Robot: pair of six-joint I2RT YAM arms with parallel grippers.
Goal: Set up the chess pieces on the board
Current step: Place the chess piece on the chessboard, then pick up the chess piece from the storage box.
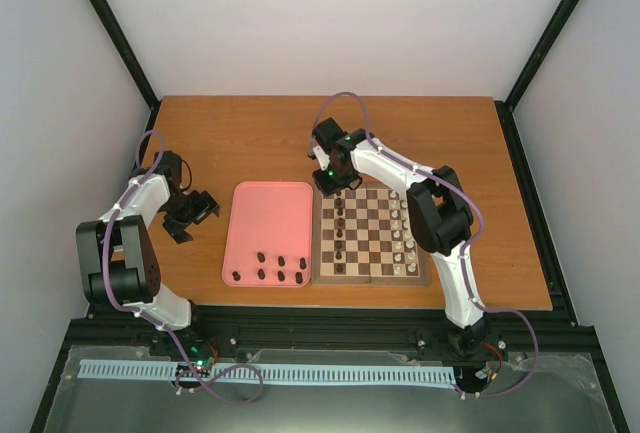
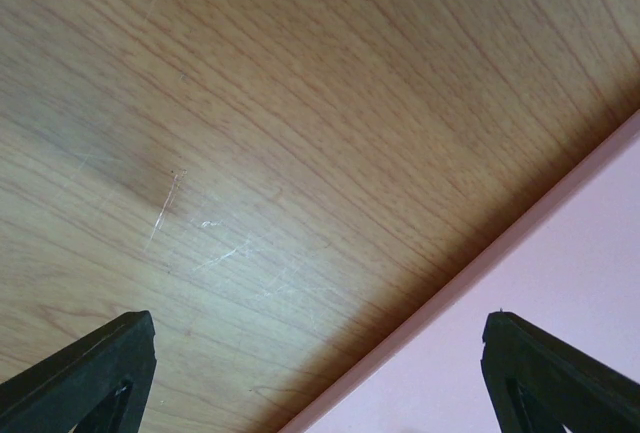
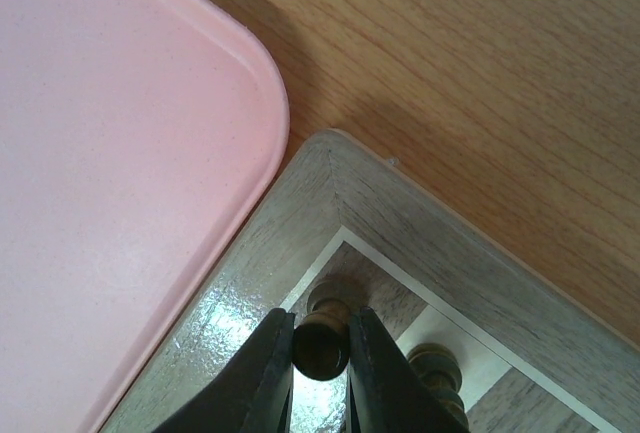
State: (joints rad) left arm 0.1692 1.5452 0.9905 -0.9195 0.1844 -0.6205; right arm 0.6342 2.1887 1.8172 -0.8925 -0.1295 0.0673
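A wooden bench (image 1: 250, 138) with warm orange-brown grain carries fine pale scratches (image 2: 165, 218). Plain white walls (image 1: 340, 23) enclose it on three sides, black struts (image 1: 115, 28) running up the back corners. The light is soft and even. Beyond the near black rail (image 1: 340, 331) lies what may be a grey floor (image 1: 560, 393), too dim to judge.

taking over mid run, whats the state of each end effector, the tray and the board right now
square checkered wooden chessboard: partly set, dark brown pieces left, cream-white pieces right
pink rectangular plastic tray: several dark pieces near its front edge
right end effector: shut on a small dark chess piece over the chessboard's corner
left end effector: open, empty, beside the tray
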